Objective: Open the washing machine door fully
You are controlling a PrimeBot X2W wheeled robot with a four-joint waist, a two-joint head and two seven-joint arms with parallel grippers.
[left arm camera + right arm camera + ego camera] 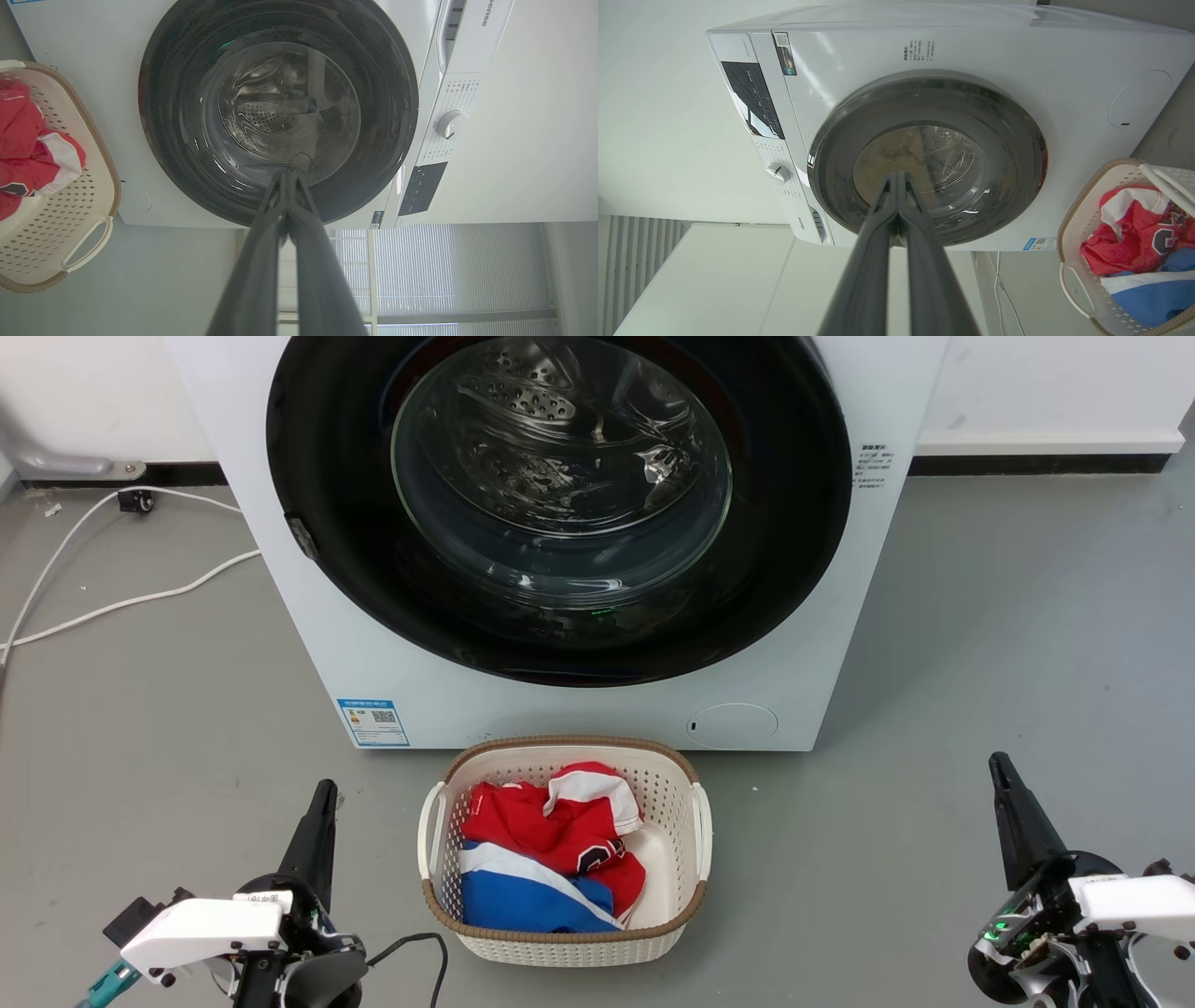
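Door (560, 504) shut; left hand (324, 791) and right hand (997, 763) pressed together, empty, well back. Risk: grip slipping off its flush, glossy face.

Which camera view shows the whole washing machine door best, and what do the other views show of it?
The right wrist view: the washing machine door lies wholly inside the picture, though the right gripper crosses its lower part. The head view cuts off its top; the left wrist view clips one edge.
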